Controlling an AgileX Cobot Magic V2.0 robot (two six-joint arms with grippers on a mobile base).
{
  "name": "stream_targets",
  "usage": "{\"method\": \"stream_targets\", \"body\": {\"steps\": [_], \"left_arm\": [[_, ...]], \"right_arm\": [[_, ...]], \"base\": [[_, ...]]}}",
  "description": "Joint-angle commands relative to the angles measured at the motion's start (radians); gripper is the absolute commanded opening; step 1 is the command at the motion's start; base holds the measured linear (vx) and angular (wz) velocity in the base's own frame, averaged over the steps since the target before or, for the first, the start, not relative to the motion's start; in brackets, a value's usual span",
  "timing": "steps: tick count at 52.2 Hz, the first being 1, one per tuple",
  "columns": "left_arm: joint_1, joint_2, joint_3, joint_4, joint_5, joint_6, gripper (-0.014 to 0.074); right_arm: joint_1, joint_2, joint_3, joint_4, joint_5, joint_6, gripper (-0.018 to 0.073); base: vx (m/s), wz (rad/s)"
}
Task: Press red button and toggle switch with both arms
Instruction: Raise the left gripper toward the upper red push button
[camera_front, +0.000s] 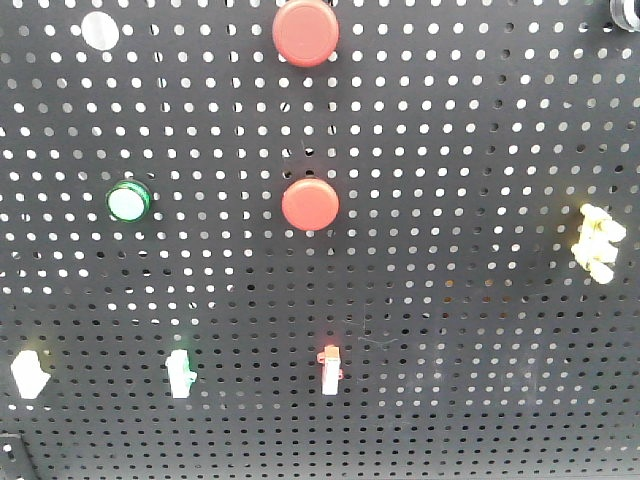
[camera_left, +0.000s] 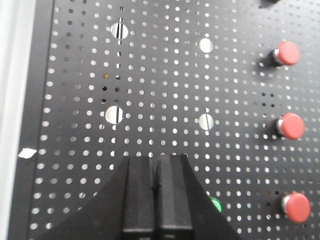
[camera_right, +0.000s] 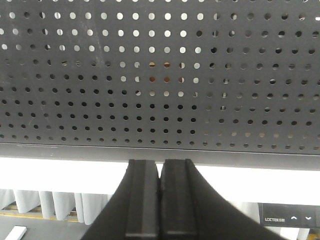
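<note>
Jutting from black pegboard (camera_front: 480, 150), domed red button (camera_front: 310, 204) sits above toggle switch (camera_front: 330, 368).

Matte black throughout. The left gripper (camera_left: 156, 167): 2 blocky, flat-tipped fingers w/ thin seam btwn, flaring into a wide sloped base. The right gripper (camera_right: 160, 169): same build, squared tips, smooth faces, slight sheen on edges.

At the top edge of the pegboard (camera_front: 450, 150) in the front view, the upper red button (camera_front: 305, 30) is cut off, as is a black-and-white part (camera_front: 626, 10) at the pegboard's top right corner. A pale cluster (camera_front: 597, 243) at its right side is too blurred to identify. In the left wrist view the left gripper (camera_left: 155, 162), cropped below, covers most of a green button (camera_left: 216, 204) low on the pegboard.
</note>
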Motion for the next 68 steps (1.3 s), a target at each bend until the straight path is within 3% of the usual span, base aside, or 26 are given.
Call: {"method": "stream_targets", "body": {"steps": [1,16,28,37,46,52,63,68], "left_arm": [[-0.006,0.06,-0.031,-0.003,-0.049,-0.021,0.0001],[-0.006,0.097,-0.031,-0.003,-0.049,-0.02,0.0001],[-0.006,0.094,-0.035,-0.009,-0.028,-0.024,0.0001],[-0.006,0.132,-0.066,-0.006,0.05,-0.022,0.0001],[-0.015,0.276,-0.233,0.018,0.071,-0.017,0.0001],[-0.082,0.389,-0.345,0.089,0.066,-0.017,0.0001],[-0.372,0.526,-0.416,0.265,0.012,-0.017,0.0001],[-0.476,0.573,-0.421,0.306,0.014,-0.019,0.0001]], "right_arm": [[-0.006,-0.016,0.012,-0.004,-0.082,-0.006,0.0],[-0.006,-0.016,0.012,-0.004,-0.114,-0.006,0.0],[-0.006,-0.016,-0.03,0.003,-0.372,0.016,0.0],[-0.006,0.038,-0.294,-0.015,-0.222,0.039,0.0],[-0.006,0.23,-0.563,-0.082,-0.041,0.036,0.0],[-0.006,0.365,-0.662,-0.083,0.006,0.036,0.0],[-0.006,0.519,-0.691,-0.083,-0.048,0.036,0.0],[-0.006,0.564,-0.69,-0.083,-0.058,0.037,0.0]], "base": [[0.0,0.0],[0.0,0.0],[0.0,0.0],[0.0,0.0],[0.0,0.0],[0.0,0.0],[0.0,0.0],[0.0,0.0]]}}
